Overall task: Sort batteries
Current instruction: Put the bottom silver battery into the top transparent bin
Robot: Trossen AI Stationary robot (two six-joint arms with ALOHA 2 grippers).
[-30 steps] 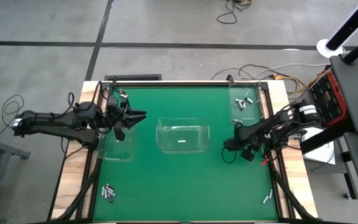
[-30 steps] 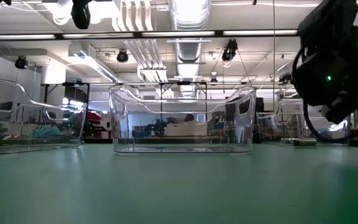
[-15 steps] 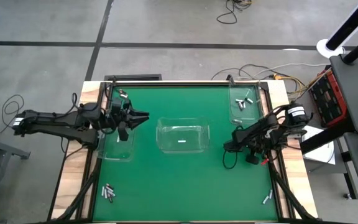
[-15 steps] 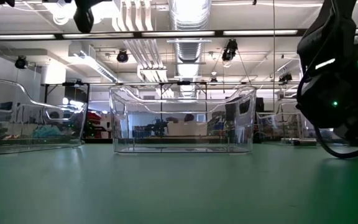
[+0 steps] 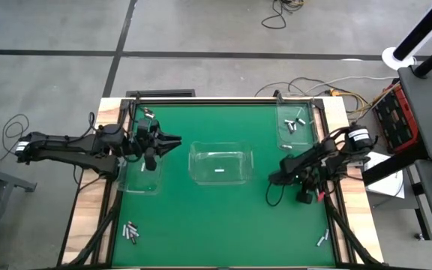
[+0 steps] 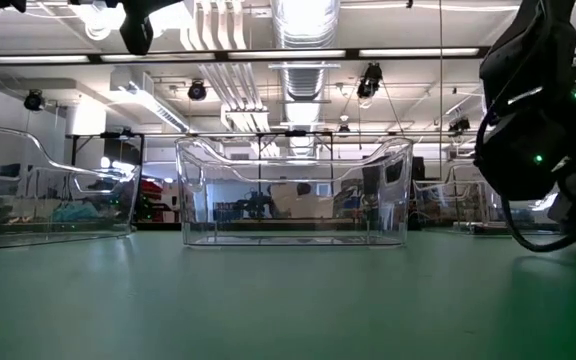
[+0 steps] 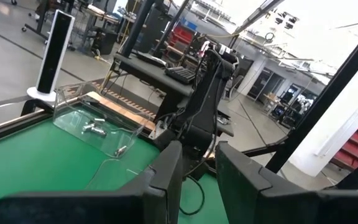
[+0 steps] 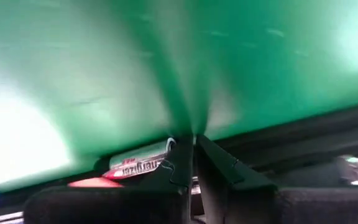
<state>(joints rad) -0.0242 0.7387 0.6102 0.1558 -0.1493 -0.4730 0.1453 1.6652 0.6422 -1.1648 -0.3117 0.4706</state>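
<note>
- right gripper (image 8: 191, 146): centre-right of high view, fingers closed, holding nothing
- left gripper (image 7: 197, 165): upper left over a clear bin (image 5: 142, 178), narrow gap, holding nothing

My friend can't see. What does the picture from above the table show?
A green table seen from straight above, with a clear bin in the middle holding one battery. The left gripper hovers over another bin on the left, and the right gripper sits low near the table's right edge.
</note>
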